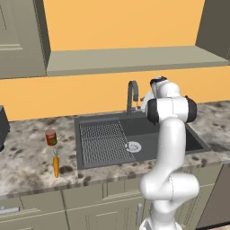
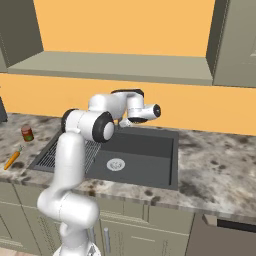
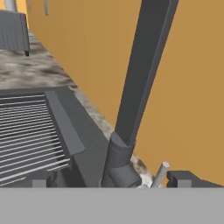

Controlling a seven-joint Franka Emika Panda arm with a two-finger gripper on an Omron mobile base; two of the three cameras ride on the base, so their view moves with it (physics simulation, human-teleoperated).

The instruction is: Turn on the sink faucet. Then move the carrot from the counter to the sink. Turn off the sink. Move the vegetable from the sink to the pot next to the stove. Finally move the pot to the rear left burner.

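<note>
From the right side, the arm [image 2: 82, 125] hides the tap. Up close, the tap [image 3: 140, 78] runs off the top edge, spout unseen. The can [image 1: 51, 137] label is too small to read.

The white arm rises, bends at the elbow and reaches forward. Its gripper [image 3: 109, 180] stands wide open, fingertips [image 3: 41, 180] level.

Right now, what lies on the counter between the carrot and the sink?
Nothing: in the left base view the counter is bare between the carrot and the sink. The red can stands behind the carrot.
</note>
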